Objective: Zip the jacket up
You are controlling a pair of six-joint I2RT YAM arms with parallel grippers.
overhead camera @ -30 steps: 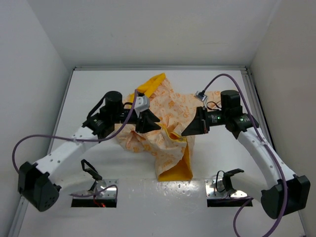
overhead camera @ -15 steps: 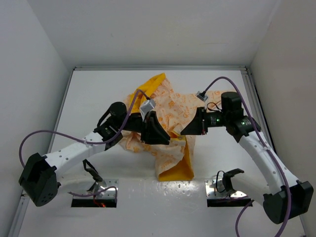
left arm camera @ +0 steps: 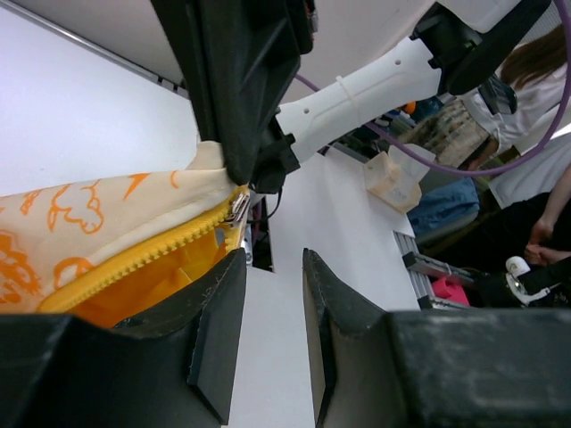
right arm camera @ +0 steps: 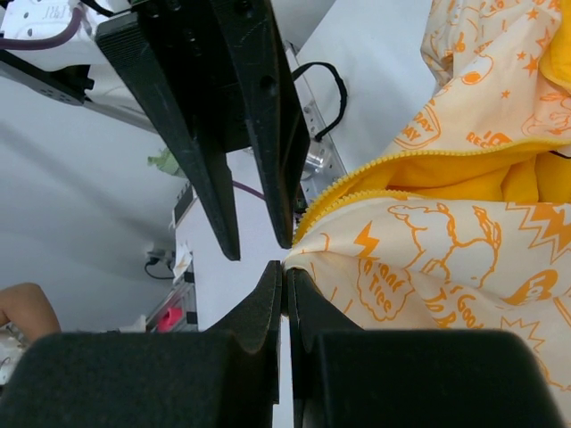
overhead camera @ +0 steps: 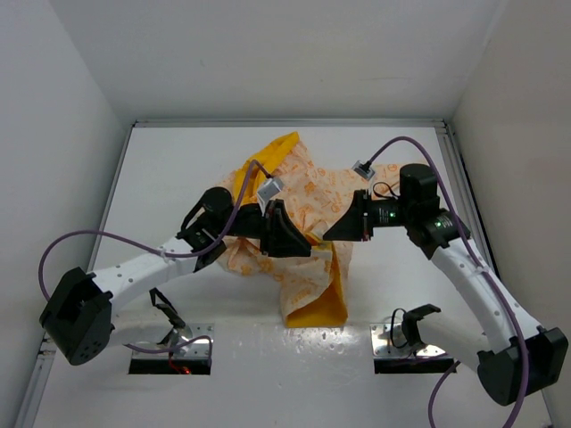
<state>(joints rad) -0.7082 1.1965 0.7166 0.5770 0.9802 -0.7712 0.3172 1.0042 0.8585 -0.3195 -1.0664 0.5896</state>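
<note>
The jacket [overhead camera: 308, 209] lies crumpled mid-table, cream with orange print, its yellow lining showing at the near end. My right gripper [overhead camera: 328, 235] is shut on a cream corner of the jacket [right arm camera: 428, 250] beside the yellow zipper teeth [right arm camera: 357, 183]; its tips [right arm camera: 285, 267] pinch the fabric edge. My left gripper [overhead camera: 308, 247] is open, its tips [left arm camera: 272, 267] just below the metal zipper slider [left arm camera: 236, 207] and touching nothing. The two grippers face each other almost tip to tip. The sleeves and hood are bunched and hard to tell apart.
Two metal plates with black hooks sit at the near edge, on the left [overhead camera: 171, 334] and on the right [overhead camera: 406, 332]. White walls enclose the table on the left, the right and the far side, with a rail [overhead camera: 285, 123] along the back.
My left arm has swung right and nearer, bringing its open gripper up to the right gripper at the zipper end. The right gripper has stayed almost still, still clamped on the fabric.
</note>
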